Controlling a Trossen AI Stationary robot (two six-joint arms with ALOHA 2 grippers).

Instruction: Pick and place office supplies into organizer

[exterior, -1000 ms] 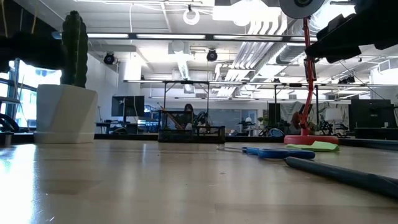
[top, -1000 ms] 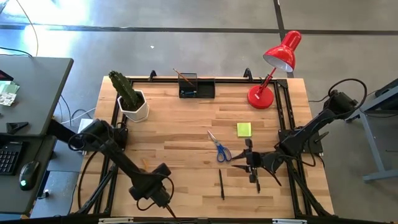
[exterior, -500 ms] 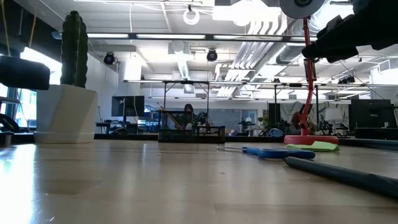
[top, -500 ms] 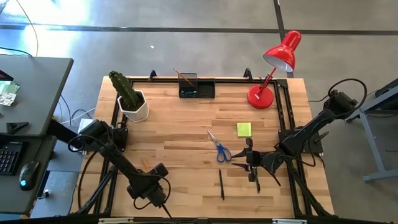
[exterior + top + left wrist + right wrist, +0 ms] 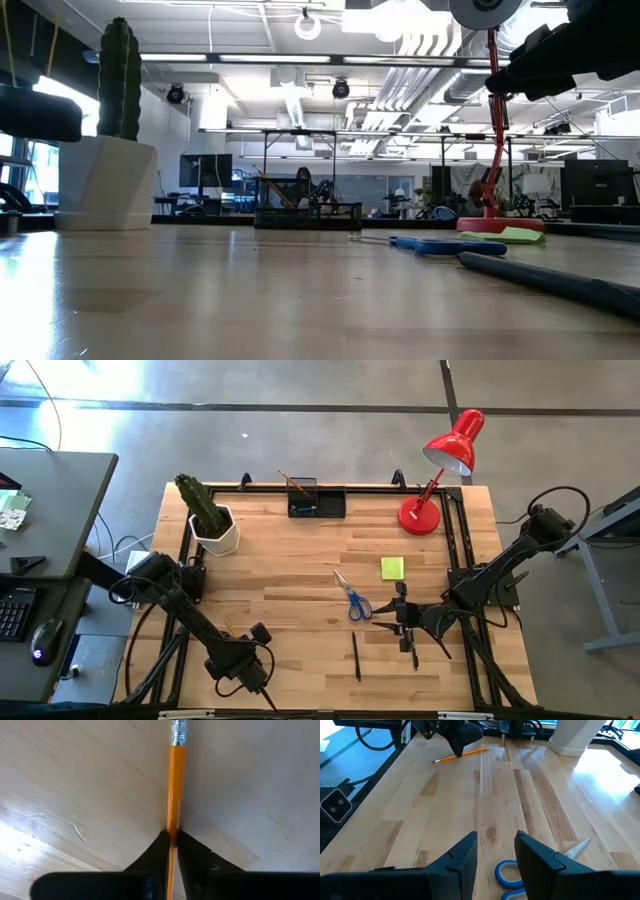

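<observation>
Your left gripper, at seven o'clock on the pale wooden table, has its dark fingers pinching the thin orange pencil, which lies flat on the wood. Your right gripper waits at four o'clock, fingers spread, just beside the blue-handled scissors. The small black organizer box sits at twelve o'clock.

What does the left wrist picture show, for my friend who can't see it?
The left gripper is shut on an orange pencil that lies on the pale wooden table. The pencil's silver metal band points away from the two dark fingers.
</observation>
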